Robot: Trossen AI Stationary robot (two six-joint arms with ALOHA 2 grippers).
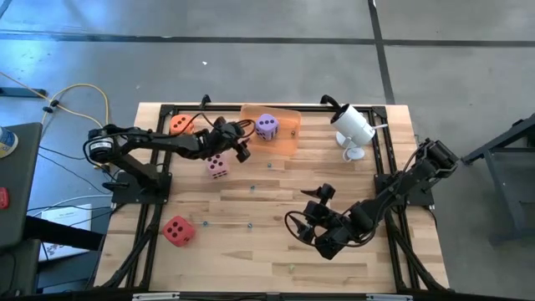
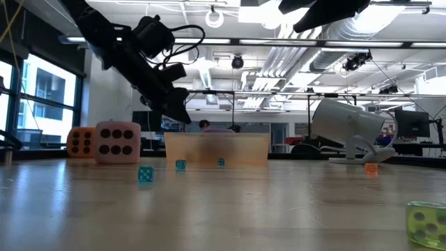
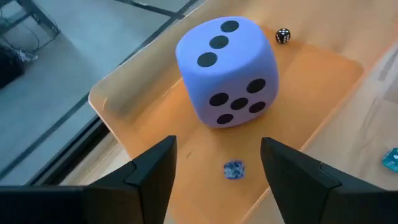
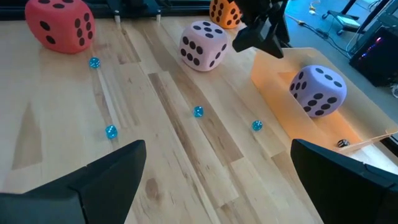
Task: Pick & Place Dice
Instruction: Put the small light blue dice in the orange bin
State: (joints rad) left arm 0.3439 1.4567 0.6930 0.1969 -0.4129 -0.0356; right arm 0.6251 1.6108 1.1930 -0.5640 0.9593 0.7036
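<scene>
The purple die (image 1: 267,126) (image 3: 227,70) (image 4: 318,91) rests inside the translucent orange tray (image 1: 284,138) (image 3: 298,106) at the table's far side. My left gripper (image 1: 243,149) (image 3: 214,163) hovers open just left of the tray, above the table, holding nothing. The pink die (image 1: 217,165) (image 4: 203,45) (image 2: 117,143) sits on the table below that arm. The orange die (image 1: 180,124) (image 2: 81,141) lies near the far-left corner. The red die (image 1: 178,230) (image 4: 60,23) lies near the left front. My right gripper (image 1: 324,219) (image 4: 217,174) waits open at the right front.
A white mug hangs on a white stand at the far right. Several small blue dice (image 4: 198,111) are scattered on the wood. A small black die (image 3: 283,35) and a small blue die (image 3: 234,168) lie in the tray. A small green die (image 2: 426,223) sits near the low camera.
</scene>
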